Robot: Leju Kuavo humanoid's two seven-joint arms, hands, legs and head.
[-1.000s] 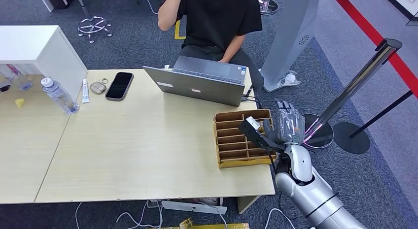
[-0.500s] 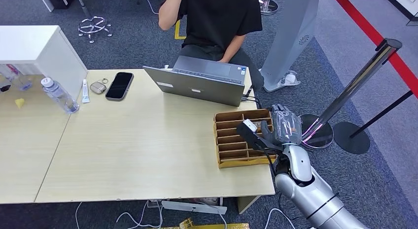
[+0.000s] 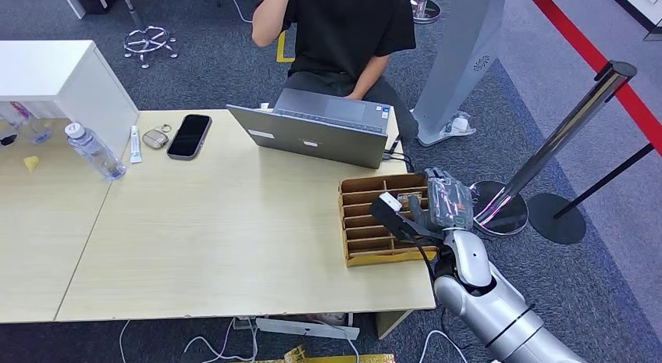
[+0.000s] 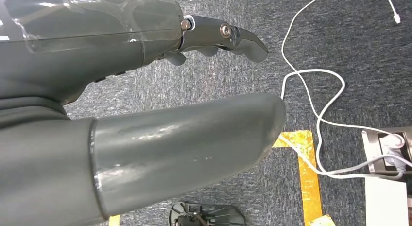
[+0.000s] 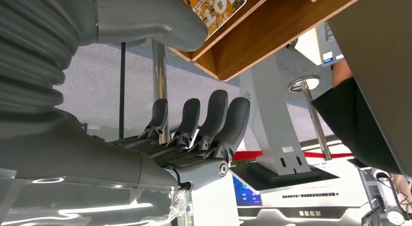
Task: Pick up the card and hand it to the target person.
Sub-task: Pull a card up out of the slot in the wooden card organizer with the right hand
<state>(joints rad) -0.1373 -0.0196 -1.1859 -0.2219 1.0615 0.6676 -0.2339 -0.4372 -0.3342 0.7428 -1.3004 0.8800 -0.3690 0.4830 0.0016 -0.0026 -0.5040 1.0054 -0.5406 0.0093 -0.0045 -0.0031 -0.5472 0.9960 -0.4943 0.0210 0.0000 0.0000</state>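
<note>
Card (image 5: 214,9) is being seen in the right wrist view as a printed orange-and-yellow piece lying in the brown divided organizer (image 3: 367,222), just beyond the thumb tip of the right hand (image 3: 425,211). Whether the thumb is touching it cannot be told. In the head view the card itself cannot be made out among the compartments.

Across the last second the right hand is being moved only slightly inward at the organizer's right end; it is now being held there. This is being read as the reach step of the pick, with no grasp made yet and the handover still ahead.

The right hand is being kept released: fingers (image 5: 218,119) are spread apart and extended, nothing between them and the thumb.

The left hand (image 4: 145,90) is being hung over carpet and white cables, nothing held, fingers loosely extended.

The person (image 3: 343,27) is sitting behind the laptop (image 3: 320,129) at the tabletop's far edge.
</note>
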